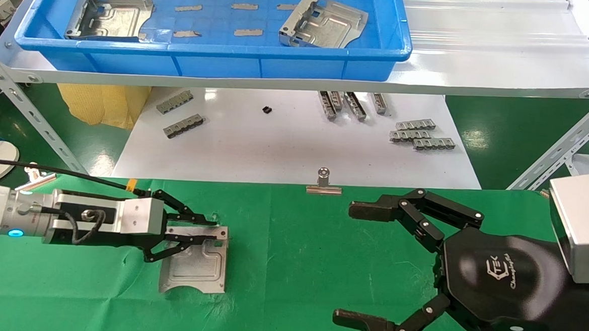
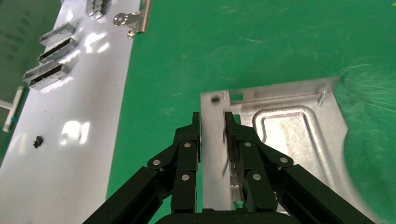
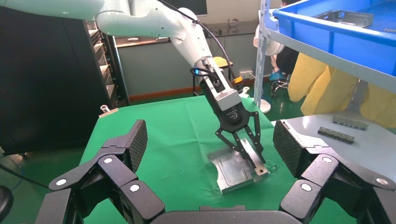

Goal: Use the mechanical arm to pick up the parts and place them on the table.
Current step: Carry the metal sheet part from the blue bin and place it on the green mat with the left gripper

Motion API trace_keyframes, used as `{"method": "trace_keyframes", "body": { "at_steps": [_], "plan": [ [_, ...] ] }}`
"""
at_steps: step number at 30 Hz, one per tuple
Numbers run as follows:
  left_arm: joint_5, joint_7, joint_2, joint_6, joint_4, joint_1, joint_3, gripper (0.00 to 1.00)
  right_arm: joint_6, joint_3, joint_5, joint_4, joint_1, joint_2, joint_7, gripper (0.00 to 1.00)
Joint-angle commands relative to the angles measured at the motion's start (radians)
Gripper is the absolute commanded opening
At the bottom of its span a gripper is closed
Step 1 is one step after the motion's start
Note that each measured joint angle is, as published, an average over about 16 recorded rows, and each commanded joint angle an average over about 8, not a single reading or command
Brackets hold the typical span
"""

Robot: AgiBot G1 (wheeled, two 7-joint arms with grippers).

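Note:
My left gripper (image 1: 201,231) reaches in from the left over the green table (image 1: 294,266). It is opening to let go of the folded rim of a silvery part (image 1: 196,266), which lies flat on the cloth or just above it. In the left wrist view the fingers (image 2: 192,140) stand either side of the rim of the part (image 2: 289,135). The right wrist view shows that gripper (image 3: 259,165) and the part (image 3: 231,170) from afar. Two more parts (image 1: 108,14) (image 1: 324,23) lie in the blue bin (image 1: 214,55). My right gripper (image 1: 352,263) hangs open and empty at the right.
The blue bin stands on a white ribbed shelf (image 1: 482,39). Below it a glossy white board (image 1: 285,145) carries grey toothed strips (image 1: 183,124) (image 1: 422,137). A silver binder clip (image 1: 323,184) sits at the cloth's far edge. Slanted shelf struts (image 1: 557,154) stand at both sides.

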Motion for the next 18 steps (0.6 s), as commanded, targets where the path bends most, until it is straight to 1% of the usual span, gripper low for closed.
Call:
{"method": "trace_keyframes", "body": {
  "at_steps": [1, 5, 8, 12, 16, 18],
  "plan": [
    [0.006, 0.013, 0.011, -0.010, 0.022, -0.007, 0.003, 1.00, 0.000, 0.000, 0.000, 0.000, 0.000, 0.000, 0.000, 1.00],
    [-0.006, 0.016, 0.014, 0.021, 0.054, -0.008, -0.004, 1.00, 0.000, 0.000, 0.000, 0.000, 0.000, 0.000, 0.000, 1.00],
    [-0.021, -0.009, 0.011, 0.064, 0.080, -0.008, -0.012, 1.00, 0.000, 0.000, 0.000, 0.000, 0.000, 0.000, 0.000, 1.00],
    [-0.050, -0.097, -0.001, 0.110, 0.115, 0.002, -0.028, 1.00, 0.000, 0.000, 0.000, 0.000, 0.000, 0.000, 0.000, 1.00],
    [-0.083, -0.187, -0.016, 0.121, 0.146, 0.019, -0.049, 1.00, 0.000, 0.000, 0.000, 0.000, 0.000, 0.000, 0.000, 1.00],
    [-0.097, -0.213, -0.024, 0.123, 0.157, 0.027, -0.058, 1.00, 0.000, 0.000, 0.000, 0.000, 0.000, 0.000, 0.000, 1.00]
  ]
}}
